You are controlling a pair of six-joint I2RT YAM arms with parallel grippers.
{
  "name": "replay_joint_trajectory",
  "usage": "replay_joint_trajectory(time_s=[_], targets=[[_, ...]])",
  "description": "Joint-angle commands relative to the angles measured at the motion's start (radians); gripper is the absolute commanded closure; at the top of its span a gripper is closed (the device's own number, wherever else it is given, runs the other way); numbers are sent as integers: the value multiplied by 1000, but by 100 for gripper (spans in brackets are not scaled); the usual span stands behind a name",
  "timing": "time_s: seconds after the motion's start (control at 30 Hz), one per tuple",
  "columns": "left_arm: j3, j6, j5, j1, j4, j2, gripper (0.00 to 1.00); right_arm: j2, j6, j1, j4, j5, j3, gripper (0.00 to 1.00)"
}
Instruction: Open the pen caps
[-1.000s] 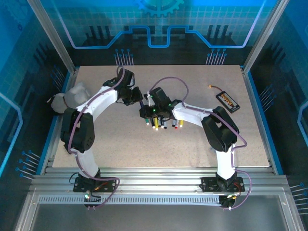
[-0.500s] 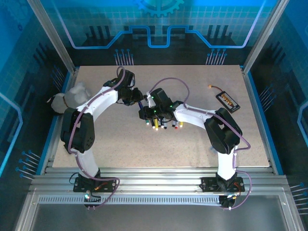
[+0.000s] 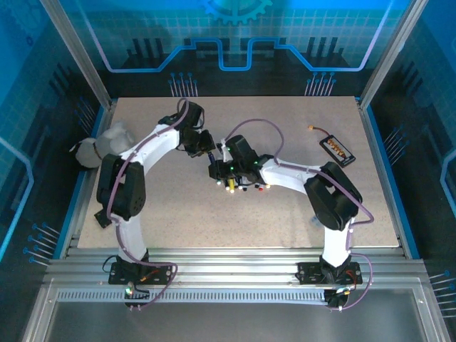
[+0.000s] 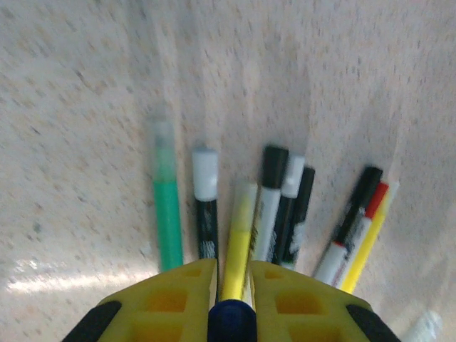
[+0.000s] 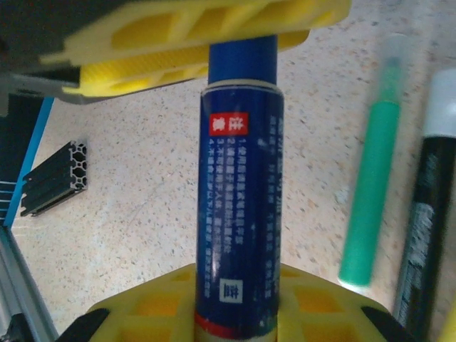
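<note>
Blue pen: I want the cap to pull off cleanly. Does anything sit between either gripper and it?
Nothing visible. The right gripper clamps the blue pen by its barrel, and the left gripper grips its cap end directly. The other pens lie on the table, clear of it.

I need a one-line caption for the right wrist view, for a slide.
Blue pen clamped at both ends by yellow jaws; green pen lying on the table.
</note>
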Motion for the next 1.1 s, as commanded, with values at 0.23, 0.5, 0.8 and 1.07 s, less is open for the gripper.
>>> replay_joint_trajectory(time_s=[0.23,0.5,0.8,1.07], targets=[[235,32,-252,109,10,108,100,-307,44,123,-145,-7,-233,100],[251,183,-417,139,-112,104,100,-319,-35,-172,-320,222,-193,100],[231,233,-478,220,-137,178,100,-94,-196,-431,-527,349,62,100],[327,276,-493,251,-206,316,100,68,-258,-539,-639,451,221,100]])
